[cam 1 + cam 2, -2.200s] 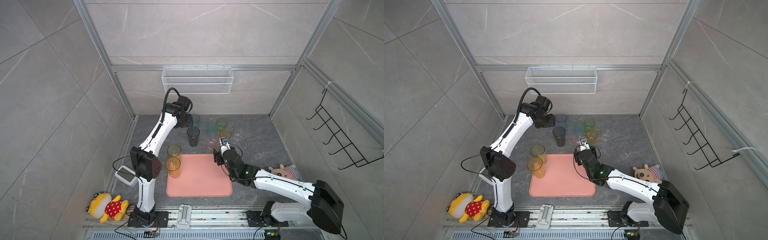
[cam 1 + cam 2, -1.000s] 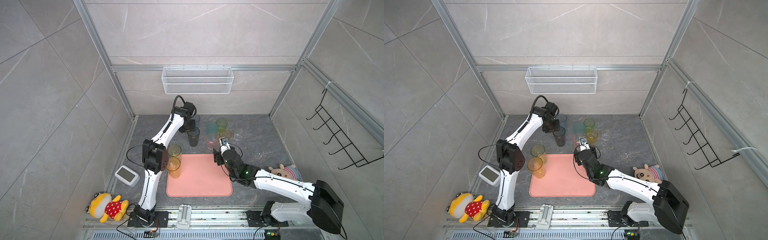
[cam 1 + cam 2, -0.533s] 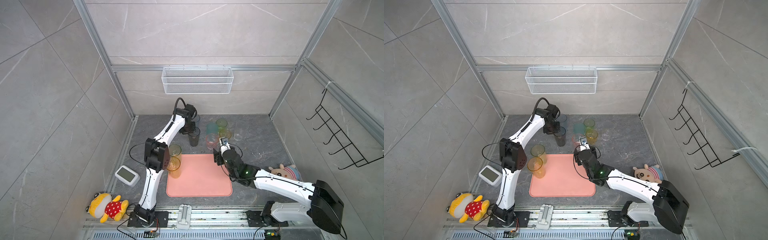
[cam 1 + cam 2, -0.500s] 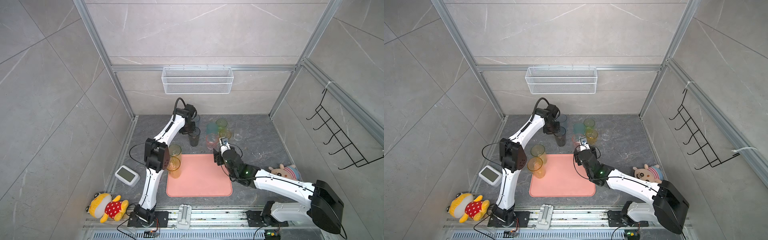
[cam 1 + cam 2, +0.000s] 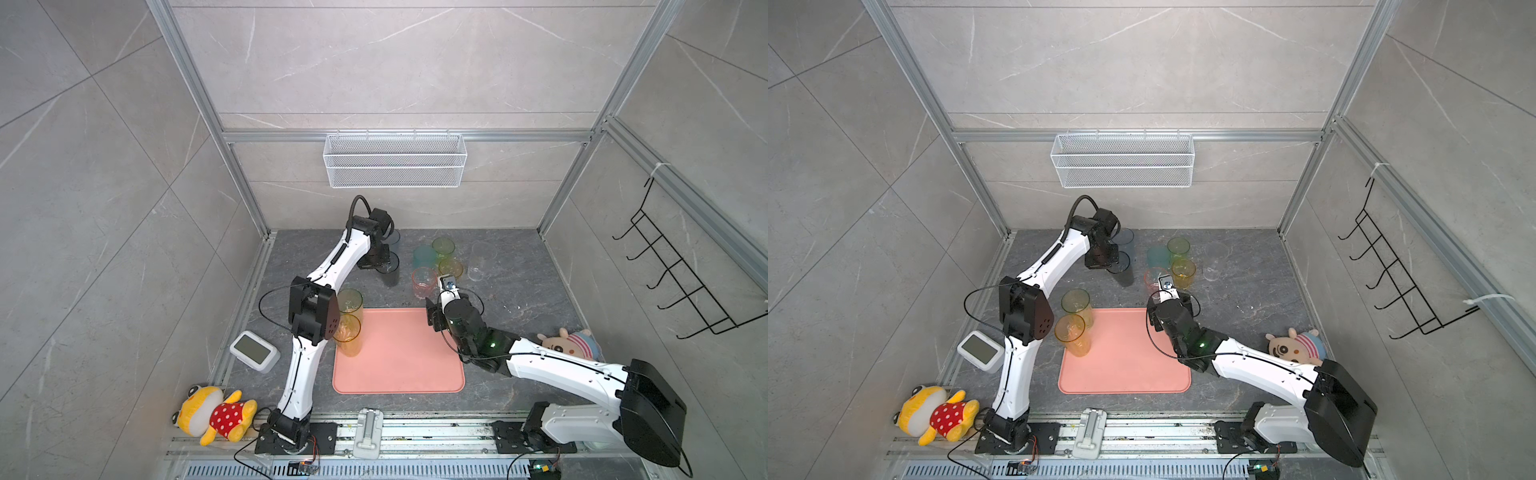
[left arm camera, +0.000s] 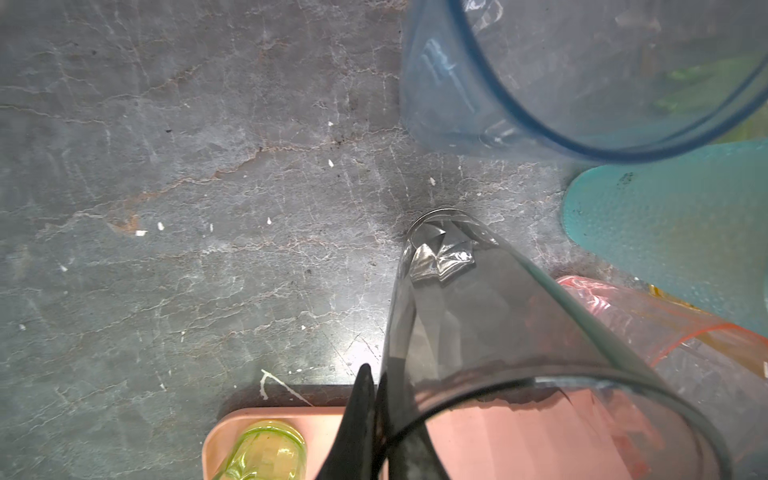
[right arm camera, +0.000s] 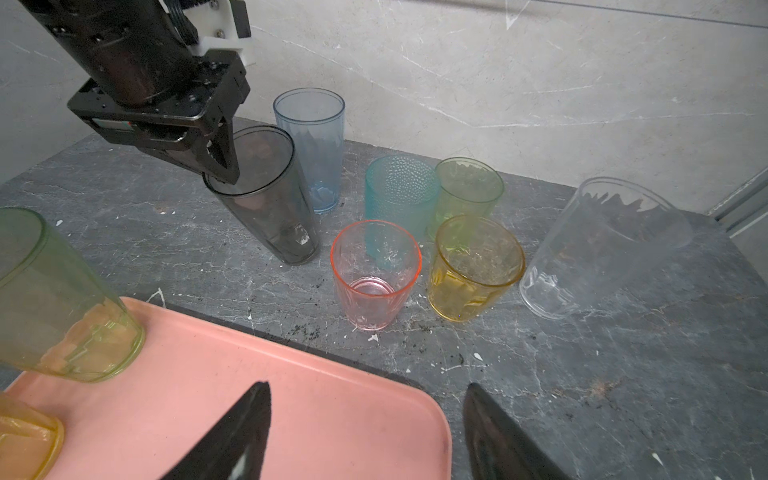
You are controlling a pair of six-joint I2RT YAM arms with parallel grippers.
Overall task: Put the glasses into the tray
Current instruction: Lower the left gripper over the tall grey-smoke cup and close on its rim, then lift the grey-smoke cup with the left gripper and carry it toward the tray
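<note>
A tall yellow-green see-through tumbler (image 5: 350,301) and a tall amber see-through tumbler (image 5: 348,334) stand at the left edge of the flat salmon-pink tray (image 5: 399,365), while seven more glasses wait on the dark stone tabletop (image 5: 519,291) beyond it. The left gripper (image 7: 222,172) pinches the rim of the tilted smoky grey tumbler (image 7: 274,208), seemingly next to go. The right gripper (image 7: 366,390) hovers at the tray's far right corner, jaws spread and empty.
</note>
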